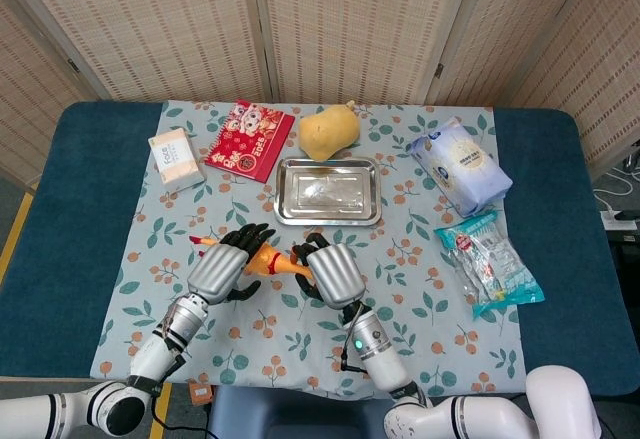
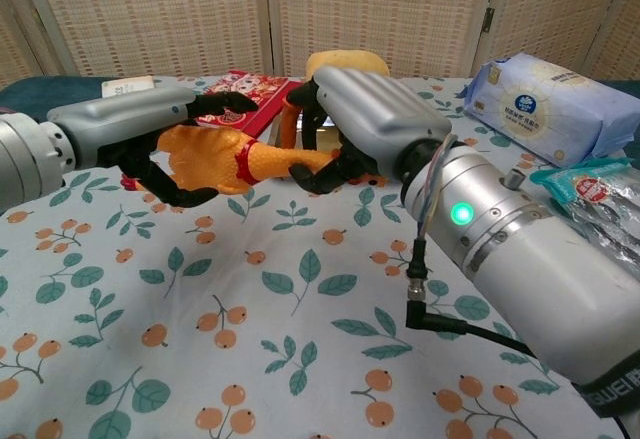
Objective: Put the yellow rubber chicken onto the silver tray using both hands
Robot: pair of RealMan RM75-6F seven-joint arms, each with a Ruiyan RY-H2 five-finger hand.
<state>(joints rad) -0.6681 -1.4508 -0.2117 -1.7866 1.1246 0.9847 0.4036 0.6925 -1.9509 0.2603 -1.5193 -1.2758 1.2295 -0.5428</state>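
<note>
Currently the yellow rubber chicken [image 1: 268,261] is held clear of the bench [image 1: 90,209], lifted above the leaf-patterned cloth [image 1: 300,329] and gripped from one end. The left hand [image 1: 222,264] holds its dark fingers [image 2: 190,197] open around the body end of the chicken, with the red feet [image 1: 200,242] protruding past the hand in the head view. The right hand [image 1: 328,272] grips the neck end; in the chest view its fingers curl under the orange neck just beyond the red collar [image 2: 243,164]. The chicken lies roughly level between the two hands.

Position relative to target: the silver tray [image 1: 328,191] sits on the cloth beyond the hands, toward the back of the bench. The chicken is near the tray's front edge but not over it and not touching it. In the chest view the tray is mostly hidden behind the right hand.

Other items on the bench:
- A yellow plush toy [image 1: 328,131] lies just behind the tray.
- A red booklet [image 1: 249,139] lies to the left of the plush toy.
- A tissue pack [image 1: 175,158] lies further left, at the cloth's edge.
- A blue-and-white wipes pack [image 1: 458,165] lies to the right of the tray.
- A clear snack bag [image 1: 488,261] lies in front of the wipes pack.
</note>
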